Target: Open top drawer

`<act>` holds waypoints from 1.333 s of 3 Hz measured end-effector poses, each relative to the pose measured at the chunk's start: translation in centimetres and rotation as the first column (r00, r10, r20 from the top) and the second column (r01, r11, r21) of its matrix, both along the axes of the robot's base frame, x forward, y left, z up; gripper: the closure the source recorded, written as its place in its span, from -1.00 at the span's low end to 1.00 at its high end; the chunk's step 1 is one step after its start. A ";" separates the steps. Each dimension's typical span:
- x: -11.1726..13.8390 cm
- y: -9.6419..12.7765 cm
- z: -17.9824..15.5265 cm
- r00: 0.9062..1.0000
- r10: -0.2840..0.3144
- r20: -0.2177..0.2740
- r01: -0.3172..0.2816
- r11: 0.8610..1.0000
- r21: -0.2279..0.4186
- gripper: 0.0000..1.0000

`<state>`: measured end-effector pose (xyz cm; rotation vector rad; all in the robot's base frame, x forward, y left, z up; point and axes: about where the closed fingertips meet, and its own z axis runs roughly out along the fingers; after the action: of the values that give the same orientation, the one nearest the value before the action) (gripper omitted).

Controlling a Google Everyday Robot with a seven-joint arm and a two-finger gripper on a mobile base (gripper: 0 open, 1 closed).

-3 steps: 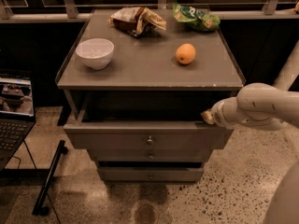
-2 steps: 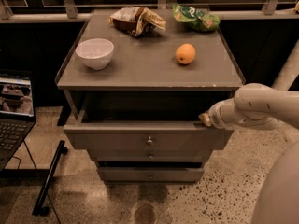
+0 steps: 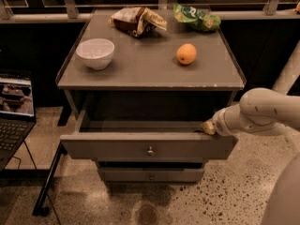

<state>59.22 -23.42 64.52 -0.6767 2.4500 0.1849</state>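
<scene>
The top drawer [image 3: 103, 146] stands pulled well out from its cabinet [image 3: 140, 74]. Its flat, matte grey front is level and faces the camera, with one small round metal knob [image 3: 150, 150] at its centre (the front is plainly wider than the one below). Its inside lies in deep shadow. The gripper [image 3: 206, 127] sits at the right end of the front's upper edge, apparently touching it.
</scene>
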 end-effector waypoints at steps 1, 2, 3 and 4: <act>-0.1 0.0 0.3 1.000 0.000 0.000 0.000 1.000 0.000 1.00; -2.4 -0.2 0.3 1.000 -0.004 -0.028 0.006 0.999 0.041 1.00; -6.7 -0.7 0.9 0.998 -0.009 -0.067 0.018 0.992 0.123 1.00; -6.8 -0.7 1.0 0.998 -0.009 -0.068 0.018 0.992 0.126 1.00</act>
<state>52.42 -24.11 65.47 -0.6070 2.4818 0.3605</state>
